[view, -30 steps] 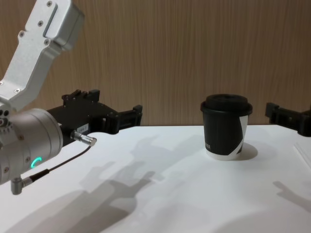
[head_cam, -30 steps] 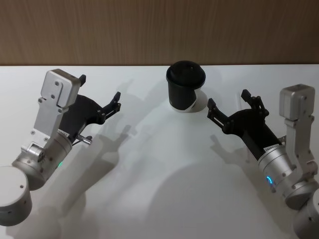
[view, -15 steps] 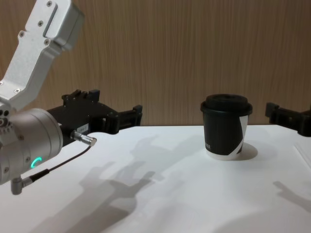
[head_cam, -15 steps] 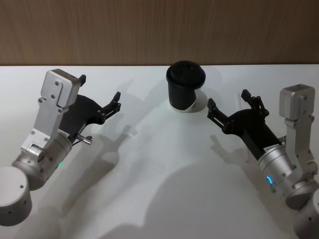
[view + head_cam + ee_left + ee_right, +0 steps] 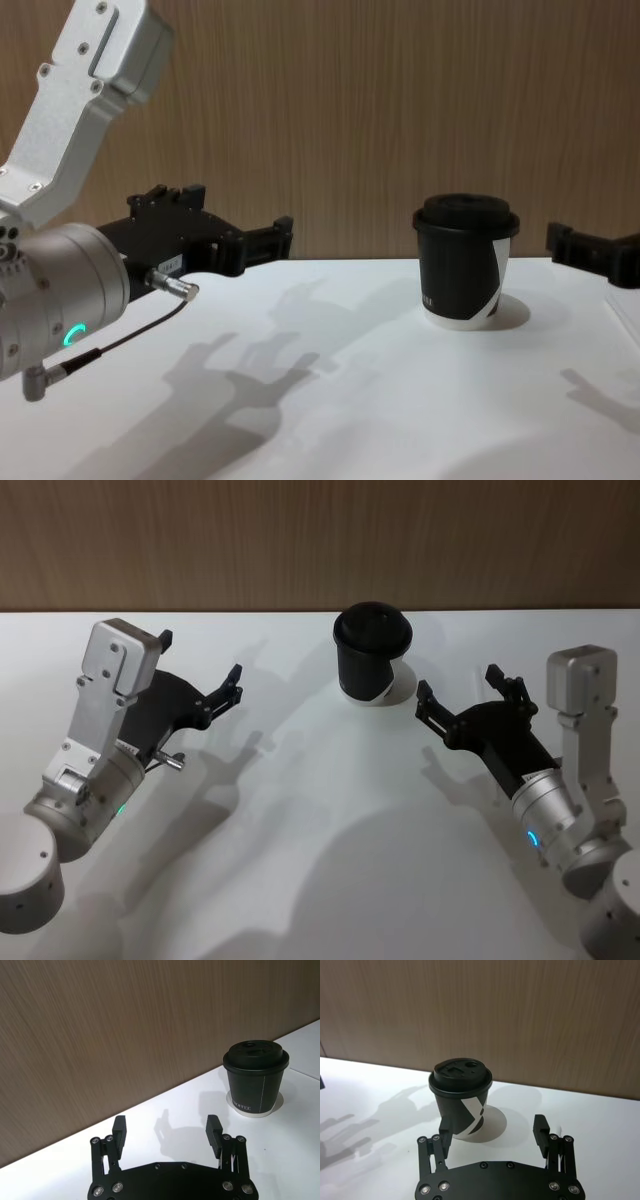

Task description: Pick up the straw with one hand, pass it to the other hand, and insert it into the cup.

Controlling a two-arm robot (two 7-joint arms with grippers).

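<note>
— Where do things stand?

— My left tool point(image 5: 200, 657) hangs over the left of the worktop point(image 5: 320, 820), spread wide with nothing in it. My right tool point(image 5: 458, 680) is the same on the right: spread, empty, just beside the cup point(image 5: 372, 660).

— And the cup itself?

— Upright on the worktop near the wall point(image 5: 320, 540), between my two tools and closer to the right one. Its lid point(image 5: 461, 1072) is on, with small openings in the top.

— The straw?

— I cannot tell where it lies, so the pick is not yet begun.

— How will it handle?

— I judge it very light, smooth and thin-walled. It should be stiff along its length but easy to kink or flatten under a hard squeeze, and ready to roll on a flat worktop. A gentle pinch across the tube should do.

— Where would you take hold?

— Near one end with the first tool, I think, leaving the middle bare for the other tool — then the lower end stays free to reach the lid's opening. The cup looks light too, so an off-centre push could slide or tip it.
</note>
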